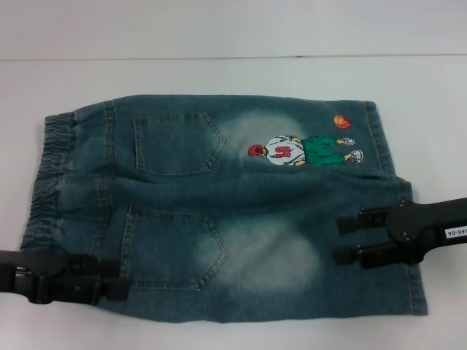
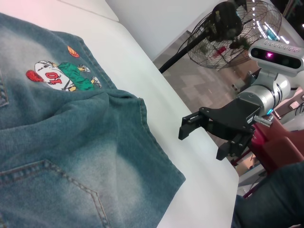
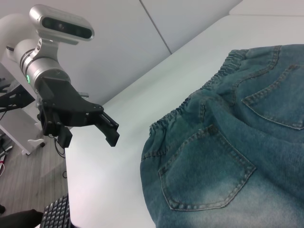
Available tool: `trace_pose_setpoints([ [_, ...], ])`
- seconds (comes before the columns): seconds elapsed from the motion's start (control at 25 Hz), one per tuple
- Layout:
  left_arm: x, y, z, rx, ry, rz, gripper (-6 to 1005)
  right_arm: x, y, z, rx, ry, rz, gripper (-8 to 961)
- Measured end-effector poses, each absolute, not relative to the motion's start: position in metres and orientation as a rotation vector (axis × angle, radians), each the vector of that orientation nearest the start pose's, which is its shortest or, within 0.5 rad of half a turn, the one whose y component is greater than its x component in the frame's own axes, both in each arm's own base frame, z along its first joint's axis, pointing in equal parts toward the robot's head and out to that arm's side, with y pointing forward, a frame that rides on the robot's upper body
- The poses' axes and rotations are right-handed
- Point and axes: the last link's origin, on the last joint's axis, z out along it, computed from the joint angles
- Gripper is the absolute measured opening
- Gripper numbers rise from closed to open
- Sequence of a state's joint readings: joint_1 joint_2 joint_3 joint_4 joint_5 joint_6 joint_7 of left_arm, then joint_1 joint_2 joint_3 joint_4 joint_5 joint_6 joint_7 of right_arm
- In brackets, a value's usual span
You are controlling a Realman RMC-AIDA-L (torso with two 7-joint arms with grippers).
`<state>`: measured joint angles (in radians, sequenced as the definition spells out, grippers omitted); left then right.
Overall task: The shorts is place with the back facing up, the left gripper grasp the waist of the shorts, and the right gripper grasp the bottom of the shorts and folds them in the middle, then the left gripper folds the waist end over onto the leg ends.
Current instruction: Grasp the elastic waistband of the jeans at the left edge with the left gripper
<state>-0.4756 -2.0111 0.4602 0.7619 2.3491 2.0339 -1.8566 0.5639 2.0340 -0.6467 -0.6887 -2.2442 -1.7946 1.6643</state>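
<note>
The blue-green faded denim shorts [image 1: 219, 211] lie flat on the white surface [image 1: 233, 73], back pockets up, with the gathered paler elastic waist [image 1: 45, 175] toward the robot's left and the straight stitched leg hems [image 1: 408, 240] toward its right. The unlabelled black left gripper [image 1: 120, 278] sits over the near edge beside the waist, jaws apart and holding nothing. The labelled black right gripper [image 1: 341, 239] hovers over the near leg by the hems, jaws open and empty.

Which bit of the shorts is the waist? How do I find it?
Look at the denim shorts spread flat on the white table. Go to their end on the robot's left, beyond the two back pockets. The waist is the puckered, gathered band there; the leg hems at the other end are flat and straight.
</note>
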Motion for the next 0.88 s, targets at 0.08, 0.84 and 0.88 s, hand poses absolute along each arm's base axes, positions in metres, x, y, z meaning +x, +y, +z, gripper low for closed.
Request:
trace_pose_setpoints([
  [0.08, -0.2928, 0.2605, 0.0514, -2.860, -1.440, -0.615, 843, 0.2666, 0.3050, 0.0131, -2.961, 0.998, 0.533, 806],
  [0.84, -0.2924, 0.2634, 0.0525, -2.846, -1.480, -0.586, 842, 0.2659, 0.3048, 0.0125, -2.969, 0.996, 0.529, 805],
  [0.88, -0.2924, 0.2634, 0.0524, -2.845, -1.480, -0.586, 842, 0.2658, 0.3048, 0.0123, -2.970, 0.998, 0.527, 805],
])
